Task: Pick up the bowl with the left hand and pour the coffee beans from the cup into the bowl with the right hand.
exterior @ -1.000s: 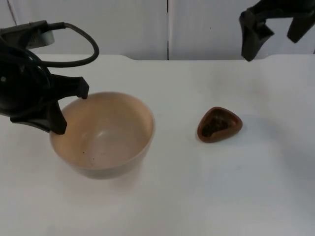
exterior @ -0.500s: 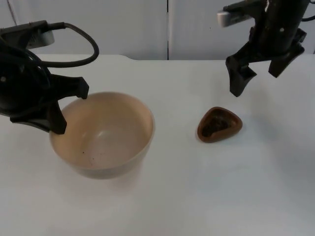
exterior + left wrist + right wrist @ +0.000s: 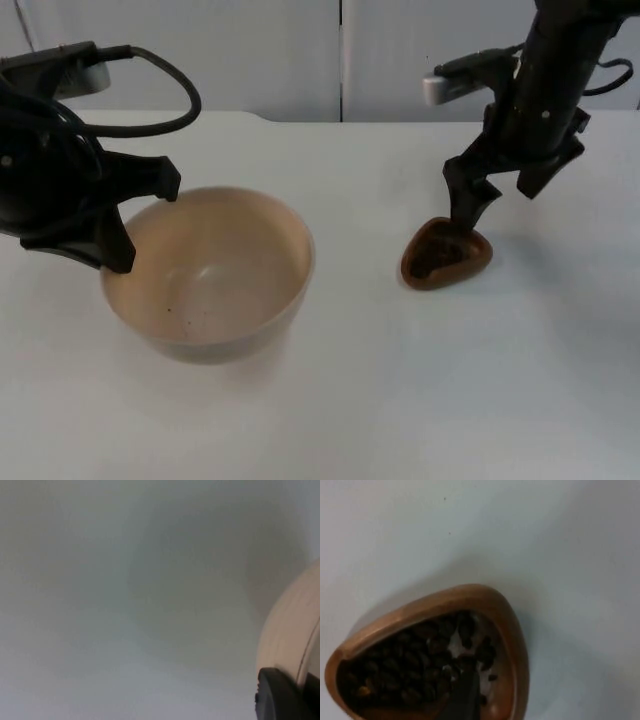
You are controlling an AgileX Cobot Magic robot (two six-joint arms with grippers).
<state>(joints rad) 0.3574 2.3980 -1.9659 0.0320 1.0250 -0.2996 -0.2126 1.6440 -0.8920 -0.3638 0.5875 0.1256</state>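
The right pincer [image 3: 490, 198] had come down from the far corner over the last second and now stood at the cup [image 3: 446, 253], fingers spread wide, one fingertip [image 3: 462, 700] dipped inside the rim among the coffee beans [image 3: 415, 667] and the other out past its far side. The cup sat where it had been, on the white counter [image 3: 400, 400] well to the right of the bowl [image 3: 210, 275]. The left pincer [image 3: 140, 220] had not moved, holding the bowl's rim at its left side, the bowl empty but for a few specks.
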